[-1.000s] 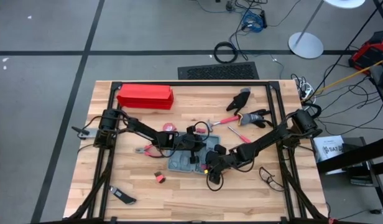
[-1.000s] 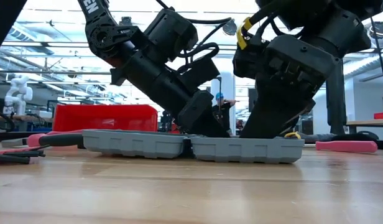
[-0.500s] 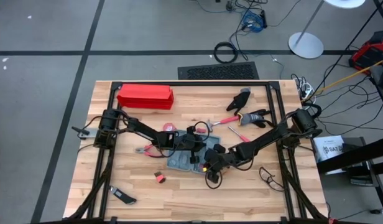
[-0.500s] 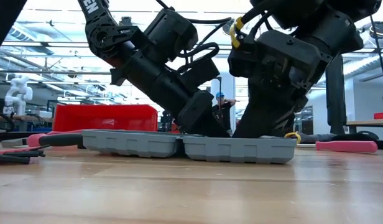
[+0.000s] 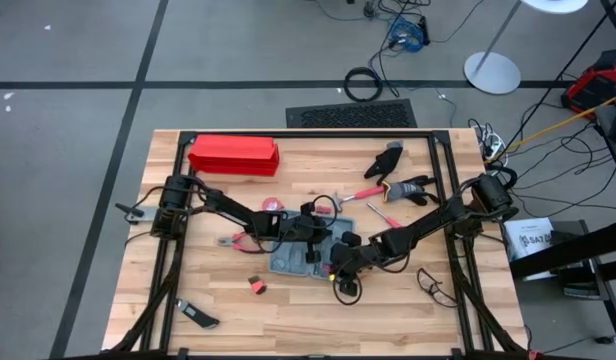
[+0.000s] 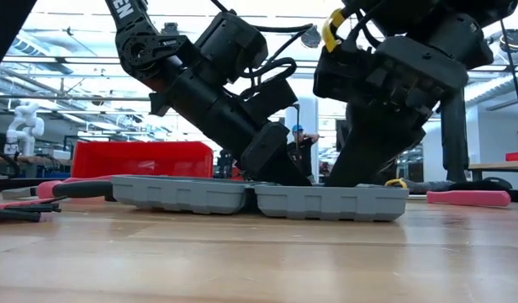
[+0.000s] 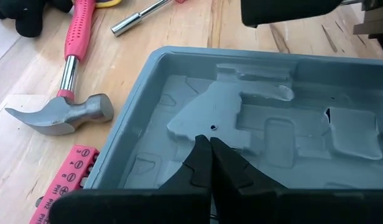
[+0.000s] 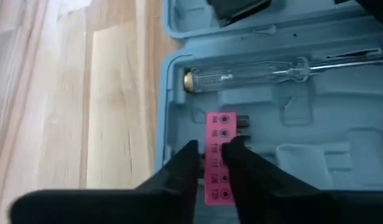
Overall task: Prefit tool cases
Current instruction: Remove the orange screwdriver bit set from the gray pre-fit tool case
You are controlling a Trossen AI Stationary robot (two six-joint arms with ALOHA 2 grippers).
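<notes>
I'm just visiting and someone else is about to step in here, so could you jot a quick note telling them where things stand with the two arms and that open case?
Left gripper: jaws shut, tip down in one half of the open tool case, holding nothing.
Right gripper: in the other half, jaws part open around the pink bit holder in its recess.
Done: a clear-handled screwdriver already lies in its slot; the bit holder is in the case.
Left: a hammer, a second pink bit strip, a metal bit and pink-handled tools lie loose on the table.
The red box sits at the far edge.
</notes>
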